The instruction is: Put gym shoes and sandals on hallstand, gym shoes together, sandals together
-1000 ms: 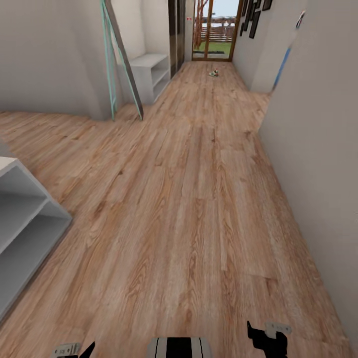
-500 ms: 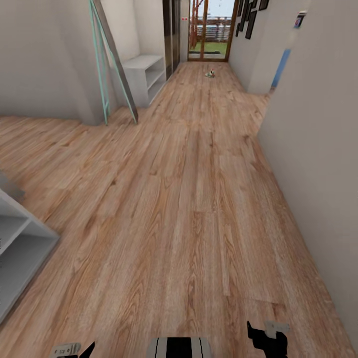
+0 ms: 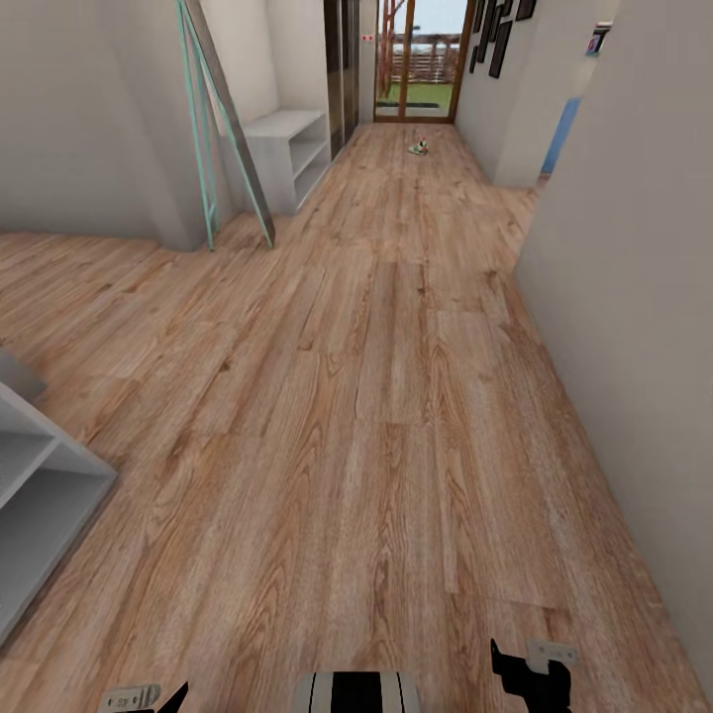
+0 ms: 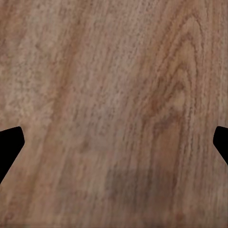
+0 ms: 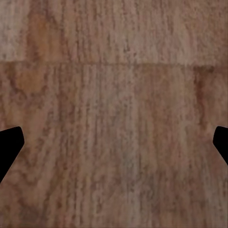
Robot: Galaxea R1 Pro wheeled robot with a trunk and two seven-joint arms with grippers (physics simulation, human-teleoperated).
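Down the middle of the head view runs the corridor floor [image 3: 376, 396], light brown wood planks with strong grain, stretching from the bottom edge up to a glazed door [image 3: 421, 54] with a wooden frame at the top centre, greenery and a fence beyond it. Far up the frame, just short of that door, sits one small shoe-like thing [image 3: 420, 148] on the planks, whitish with a touch of red and green; it's too small to say more. Left of it, in the upper left of the frame, a pale grey shelf unit [image 3: 289, 149] stands against the wall with open shelves, and a mint-green ladder-like frame [image 3: 213, 119] leans just beside it, its feet on the floor. At the lower left edge, another pale grey shelving unit [image 3: 40, 475] pokes in, showing open shelves. Plain light walls close both sides; the right wall [image 3: 634, 297] runs along the whole right of the frame, with dark picture frames [image 3: 500, 35] hanging higher up near the door.

At the bottom edge, the left gripper [image 3: 149, 697] barely peeks in at lower left and the right gripper [image 3: 533, 678] shows dark at lower right. Both wrist views look straight at wood grain: the left gripper [image 4: 114, 142] and the right gripper [image 5: 114, 142] each show black fingertips at opposite edges, jaws spread wide, nothing between them.
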